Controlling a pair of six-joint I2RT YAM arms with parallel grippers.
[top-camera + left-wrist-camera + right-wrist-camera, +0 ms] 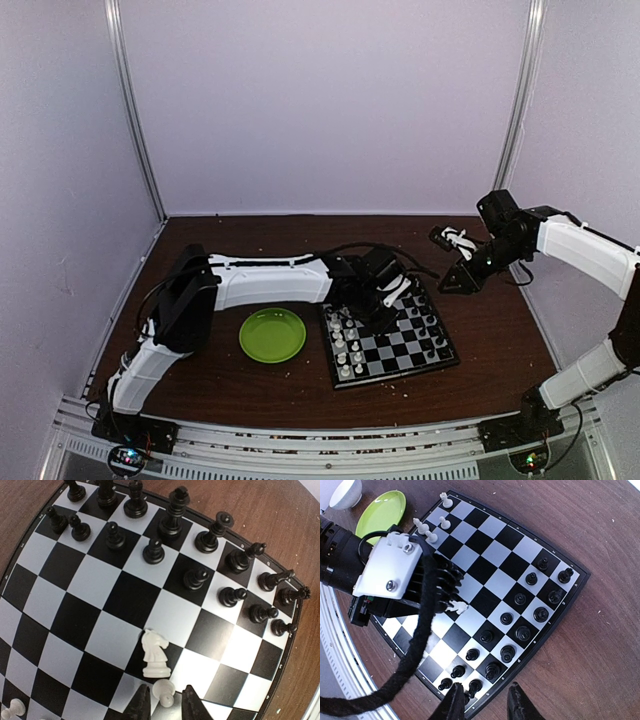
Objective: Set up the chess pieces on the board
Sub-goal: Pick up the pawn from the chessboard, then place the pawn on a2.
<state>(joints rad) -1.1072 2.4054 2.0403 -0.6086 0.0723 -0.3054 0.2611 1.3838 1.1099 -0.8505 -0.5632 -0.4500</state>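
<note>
L arm (pixel 265 280) & R arm (pixel 590 250): white shells, black joints. Bases (pixel 130 432), at 7 and 5 o'clock in top view, have small lit boards (pixel 127 460). Black braided cable (pixel 415 645) runs off white wrist block (pixel 387 572) w/ silver screws (pixel 392 585). Fingers (pixel 141 706) black, tapered.

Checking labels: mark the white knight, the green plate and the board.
white knight (pixel 156 654): left wrist view, on its body.
green plate (pixel 272 335): top external view, on its bare middle.
board (pixel 402 350): top external view, on an empty square.
</note>
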